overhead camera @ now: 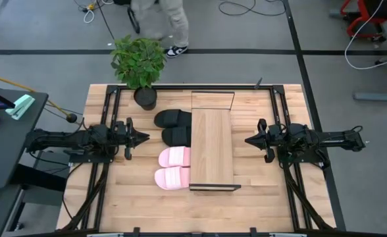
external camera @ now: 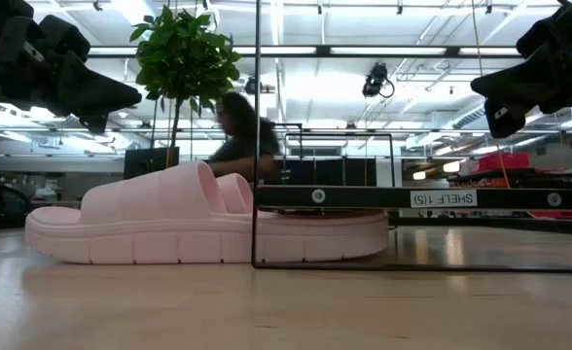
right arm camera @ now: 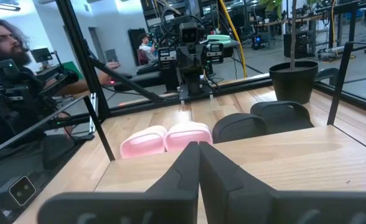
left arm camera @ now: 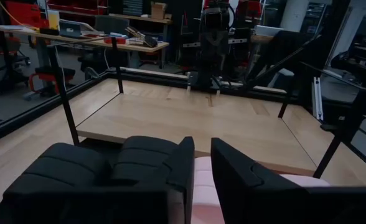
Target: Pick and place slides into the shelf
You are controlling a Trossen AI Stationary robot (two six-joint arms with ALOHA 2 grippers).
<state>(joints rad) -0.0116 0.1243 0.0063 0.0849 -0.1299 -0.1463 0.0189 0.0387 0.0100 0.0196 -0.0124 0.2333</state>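
On the wooden tabletop, beside the left long edge of the long light-wood shelf on a thin black metal frame: four broad-strapped slide sandals in a row, each with one end tucked under the board. Two black slides nearer the potted green plant, then two light pink slides. None on the board itself, none in a grip.

Judged as the finished job: slides placed in the shelf, both arms still.

Left pincer stretched level toward the row, raised above the tabletop, near the second black slide and the first pink one, fingers a narrow gap apart and empty. Right pincer mirrored on the far side of the shelf, also raised, fingers pressed together on nothing.

Next move, probably none for either arm: stay still, leave the slides in the shelf.
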